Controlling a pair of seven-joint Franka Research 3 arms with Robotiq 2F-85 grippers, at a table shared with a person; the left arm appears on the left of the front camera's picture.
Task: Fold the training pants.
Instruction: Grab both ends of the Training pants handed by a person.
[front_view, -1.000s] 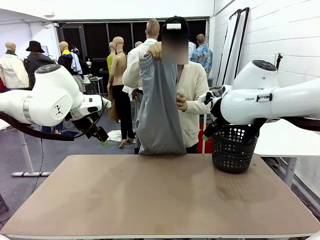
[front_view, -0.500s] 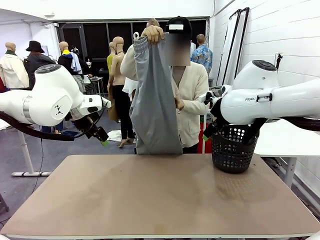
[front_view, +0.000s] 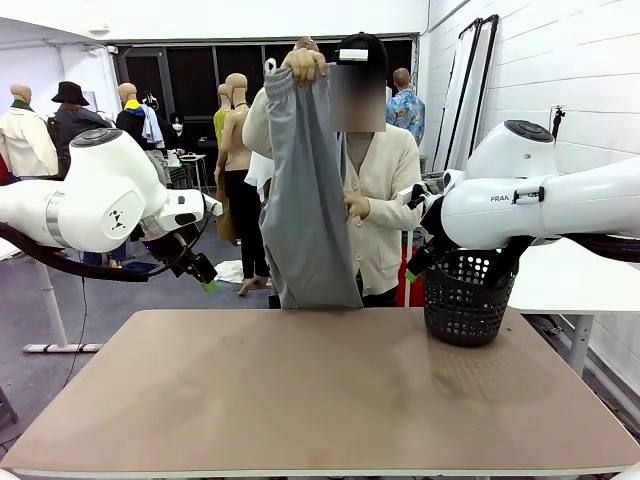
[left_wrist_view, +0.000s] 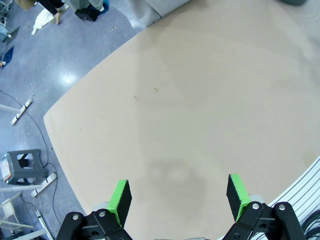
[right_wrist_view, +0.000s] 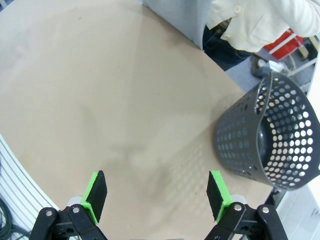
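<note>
Pants (front_view: 308, 200): grey, held up by the person (front_view: 385, 200) at the far side, in the upper middle of the front view; they hang straight down in one long drape.
Pants, top: the gathered waistband is bunched in the person's raised hand (front_view: 303, 65), near the top edge of the frame.
Pants, side: the person's lower hand (front_view: 357, 207) touches the cloth's right edge about halfway down.
Pants, bottom: the lower end reaches the far edge of the worktop (front_view: 320, 390); I cannot tell whether it rests on it.
Left gripper (front_view: 205, 280): at middle left of the front view, off the worktop's far left corner, pointing down and to the right, well apart from the pants.
Left jaws: wide open with nothing between them; in the left wrist view the two green pads (left_wrist_view: 120, 197) stand apart over bare worktop.
Right gripper (front_view: 412, 272): at middle right of the front view, just beside the basket's left rim, near the person's cardigan (front_view: 390, 170).
Right jaws: wide open and holding nothing; the right wrist view shows bare worktop between them.
Basket (front_view: 465, 300): black, perforated, upright on the worktop's far right part, to the right of the pants.
</note>
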